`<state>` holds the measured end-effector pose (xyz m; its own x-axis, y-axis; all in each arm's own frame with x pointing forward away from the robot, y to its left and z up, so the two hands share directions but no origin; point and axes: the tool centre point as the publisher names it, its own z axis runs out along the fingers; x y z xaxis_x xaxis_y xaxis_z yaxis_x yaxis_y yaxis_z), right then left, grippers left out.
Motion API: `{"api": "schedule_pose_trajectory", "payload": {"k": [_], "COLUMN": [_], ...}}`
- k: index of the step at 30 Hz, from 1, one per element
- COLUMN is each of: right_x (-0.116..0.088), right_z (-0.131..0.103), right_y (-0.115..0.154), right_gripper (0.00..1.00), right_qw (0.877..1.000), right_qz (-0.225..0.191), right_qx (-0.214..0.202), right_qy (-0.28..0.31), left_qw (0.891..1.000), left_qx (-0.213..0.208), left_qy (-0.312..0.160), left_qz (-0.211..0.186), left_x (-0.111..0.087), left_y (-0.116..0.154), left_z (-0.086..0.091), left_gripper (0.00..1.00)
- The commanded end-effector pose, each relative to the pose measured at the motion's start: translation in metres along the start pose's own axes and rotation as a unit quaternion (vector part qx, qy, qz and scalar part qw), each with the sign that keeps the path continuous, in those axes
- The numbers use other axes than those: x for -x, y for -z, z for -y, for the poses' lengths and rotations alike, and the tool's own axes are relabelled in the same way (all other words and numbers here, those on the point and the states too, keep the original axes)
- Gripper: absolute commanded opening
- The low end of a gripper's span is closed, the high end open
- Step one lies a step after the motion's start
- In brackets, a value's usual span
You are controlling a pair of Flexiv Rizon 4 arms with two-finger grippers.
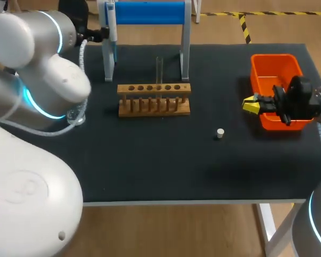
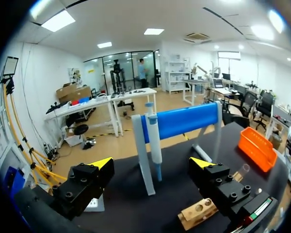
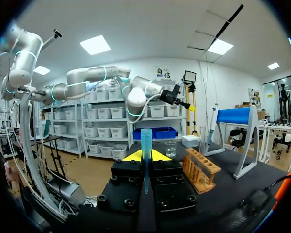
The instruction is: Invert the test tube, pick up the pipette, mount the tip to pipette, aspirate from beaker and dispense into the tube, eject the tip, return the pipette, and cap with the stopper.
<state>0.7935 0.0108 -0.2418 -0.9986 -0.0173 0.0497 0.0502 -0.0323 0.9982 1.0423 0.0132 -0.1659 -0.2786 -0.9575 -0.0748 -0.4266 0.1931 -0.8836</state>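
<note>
The right jaws pinch the blue tip (image 3: pixel 146 143) upright.

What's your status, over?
Left pincer open, facing the pipette on its stand. Right pincer shut on a blue tip. Nothing between left pincer and pipette.

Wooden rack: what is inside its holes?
A clear test tube stands upright in one hole of the wooden rack. The other holes show only dark openings; the tube's lower end is hidden behind the top bar.
</note>
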Motion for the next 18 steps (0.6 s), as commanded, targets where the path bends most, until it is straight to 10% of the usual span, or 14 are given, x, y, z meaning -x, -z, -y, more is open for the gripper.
{"api": "schedule_pose_trajectory", "payload": {"k": [1,18], "right_x": [-0.001,-0.001], "right_z": [0.0,0.0], "right_y": [0.001,0.001], "right_gripper": [0.0,0.0], "right_qw": [1.0,1.0], "right_qz": [0.0,0.0], "right_qx": [0.0,0.0], "right_qy": [0.0,0.0], "left_qw": [0.997,0.995], "left_qx": [-0.009,-0.05], "left_qy": [0.0,0.048], "left_qz": [0.072,0.076], "left_x": [-0.008,-0.015], "left_y": [-0.012,-0.039], "left_z": [-0.002,0.004], "left_gripper": [1.0,1.0]}}
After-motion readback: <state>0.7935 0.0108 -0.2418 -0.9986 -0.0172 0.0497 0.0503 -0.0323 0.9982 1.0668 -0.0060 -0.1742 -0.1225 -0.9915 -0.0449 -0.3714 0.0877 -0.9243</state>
